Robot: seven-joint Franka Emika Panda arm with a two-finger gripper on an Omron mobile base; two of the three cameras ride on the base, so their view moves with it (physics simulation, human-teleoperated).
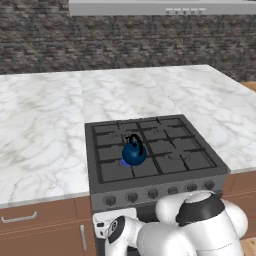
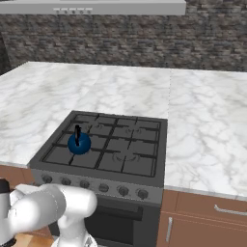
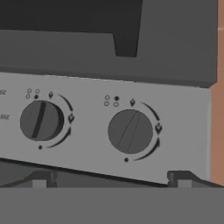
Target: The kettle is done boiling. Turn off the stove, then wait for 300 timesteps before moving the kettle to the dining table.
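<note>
counter left of stove: white marble counter (image 1: 40, 130) is running out wide from the stove (image 1: 150, 145), brown drawers under it
kettle: the kettle (image 1: 134, 152) is sitting on a front-left burner, a bit left of the stove's middle, handle sticking up, nothing touching it
knobs: in the hand view two knobs are facing the camera on the stove's front panel, the left knob (image 3: 41, 120) and the right knob (image 3: 130, 131), both with their bar tilted a little off vertical
claw: gripper (image 3: 111, 179) is sitting wide open just in front of that panel, holding nothing, its tips (image 3: 181, 177) showing low in the hand view
step: looks like it's lining up on a knob to kill the burner, wait and carry not started yet
next move: I'd guess it needs to pick the knob that matches the kettle's burner, can't tell which, then close on it and twist
room: dark stone wall (image 1: 125, 45) is running behind the stove, grey hood (image 1: 165, 7) hanging above, more marble to the right
</note>
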